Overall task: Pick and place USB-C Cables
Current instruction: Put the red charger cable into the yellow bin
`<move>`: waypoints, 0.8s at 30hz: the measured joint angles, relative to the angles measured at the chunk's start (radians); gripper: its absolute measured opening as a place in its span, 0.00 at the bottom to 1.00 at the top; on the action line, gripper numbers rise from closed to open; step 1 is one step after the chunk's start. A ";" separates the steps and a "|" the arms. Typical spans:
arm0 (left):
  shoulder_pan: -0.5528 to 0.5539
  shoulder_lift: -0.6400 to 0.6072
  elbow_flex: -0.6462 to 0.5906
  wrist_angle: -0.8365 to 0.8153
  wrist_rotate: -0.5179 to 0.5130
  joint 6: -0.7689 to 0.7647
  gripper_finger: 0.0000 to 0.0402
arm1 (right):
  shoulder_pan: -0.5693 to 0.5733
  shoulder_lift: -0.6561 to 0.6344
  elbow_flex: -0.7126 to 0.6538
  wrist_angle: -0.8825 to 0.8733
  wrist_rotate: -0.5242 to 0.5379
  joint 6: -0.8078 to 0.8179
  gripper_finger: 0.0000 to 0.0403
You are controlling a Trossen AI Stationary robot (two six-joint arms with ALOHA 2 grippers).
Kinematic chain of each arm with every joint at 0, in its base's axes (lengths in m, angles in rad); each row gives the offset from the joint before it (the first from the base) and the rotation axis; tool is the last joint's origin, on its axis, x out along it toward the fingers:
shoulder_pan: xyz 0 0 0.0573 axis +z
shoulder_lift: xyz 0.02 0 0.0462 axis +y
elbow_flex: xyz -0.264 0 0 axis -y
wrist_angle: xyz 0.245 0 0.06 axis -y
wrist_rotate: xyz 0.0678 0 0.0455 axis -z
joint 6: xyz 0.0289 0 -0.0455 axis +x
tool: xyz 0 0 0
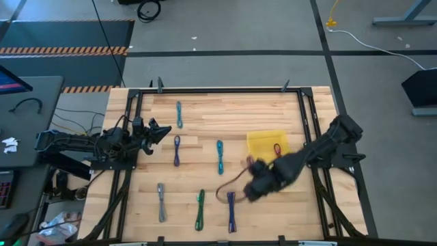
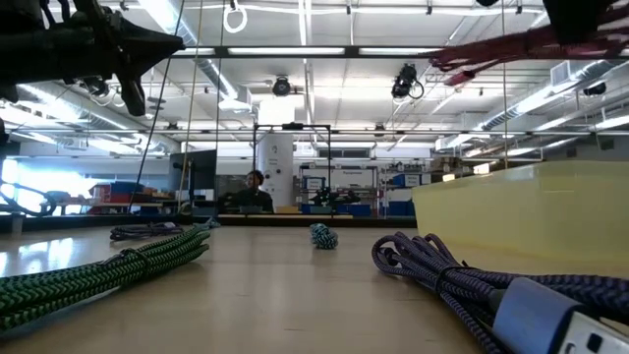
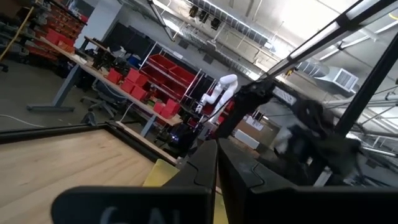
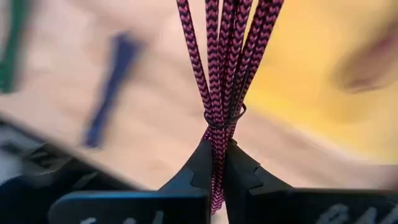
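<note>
My right gripper [image 1: 251, 186] is shut on a maroon-red braided USB-C cable [image 1: 229, 183] just in front of the yellow bin [image 1: 263, 140], above the table; in the low view this cable [image 2: 511, 44] shows high up. Another maroon cable [image 1: 276, 148] lies in the bin. On the wood lie two teal cables [image 1: 179, 114] [image 1: 220, 156], two purple cables [image 1: 177, 150] [image 1: 231, 212], a grey cable [image 1: 161, 201] and a green cable [image 1: 200, 209]. My left gripper [image 1: 164, 130] is shut and empty, in the air at the table's left side. My right gripper pinches the bundled strands of the maroon cable [image 4: 216, 163] between its two fingertips [image 4: 200, 165], just behind the thin tie ring [image 4: 224, 118]. The fingers come from the table's right and lie along the strands. The cable reaches out past the fingertips, lifted clear of the table.
A dark frame [image 1: 205, 90] runs round the wooden top. The yellow bin's wall [image 2: 521, 211] stands at the right in the low view, with the purple cable [image 2: 462, 280] and the green cable [image 2: 98, 270] close to the camera. Bare wood lies far right of the teal cable.
</note>
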 joint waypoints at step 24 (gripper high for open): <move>0.000 0.000 0.000 0.000 -0.001 0.008 0.05 | -0.295 -0.327 -0.598 0.197 -0.023 -0.321 0.04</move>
